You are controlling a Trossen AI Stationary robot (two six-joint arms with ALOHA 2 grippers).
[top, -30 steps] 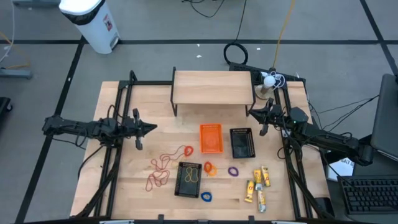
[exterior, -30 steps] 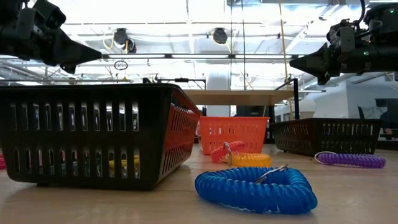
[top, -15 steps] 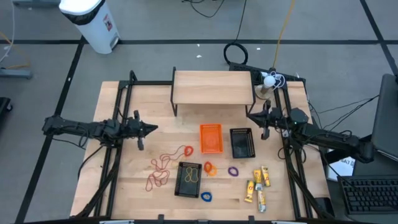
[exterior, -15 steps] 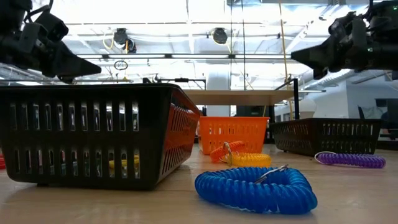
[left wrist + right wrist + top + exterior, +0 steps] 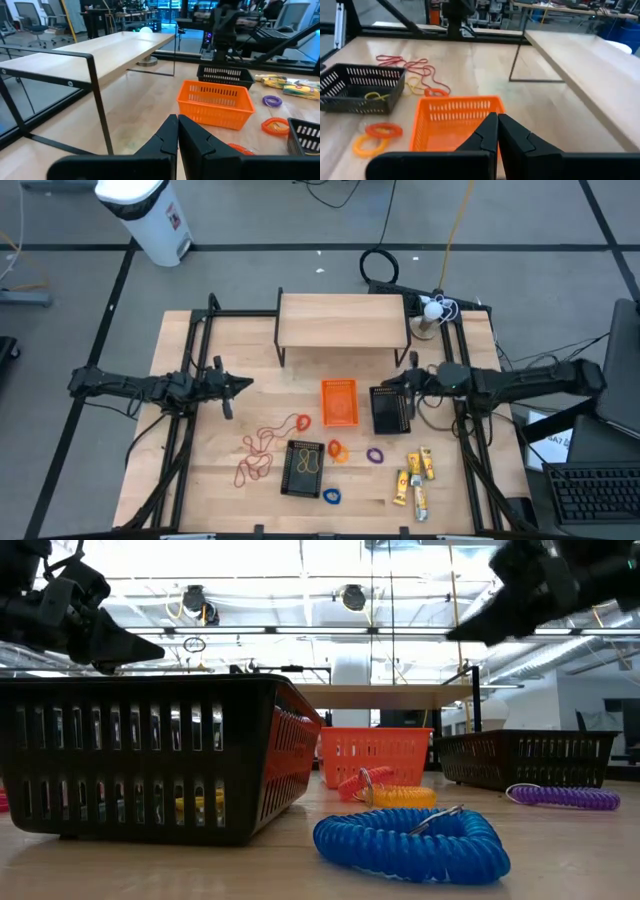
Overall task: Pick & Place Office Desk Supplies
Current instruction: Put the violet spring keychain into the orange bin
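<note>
Pale wooden table [image 5: 220,450] fills the middle of the high view, with a raised wooden shelf [image 5: 342,320] along its upper edge. At centre sits an orange basket [image 5: 339,402]; just to its right is a black basket [image 5: 388,412], and lower, left of centre, a second black basket [image 5: 304,468] holds a yellow band.

Red and orange rubber bands [image 5: 262,448] lie loose in the lower left of the table. An orange coil ring [image 5: 337,450] and a purple coil ring [image 5: 375,454] rest between the lower basket and the yellow packets [image 5: 415,476] at lower right, and a blue coil ring [image 5: 331,496] lies just right of the lower basket's lower right corner. In the low view the blue ring fills the foreground.

At the left edge of the table, the left gripper [image 5: 244,386] hangs above bare wood, well apart from the supplies, its fingers pressed together and empty in its wrist view. Over the upper right corner of the right-hand black basket is the right gripper [image 5: 399,383], also clenched on nothing, with the orange basket just ahead of it in its wrist view.
</note>
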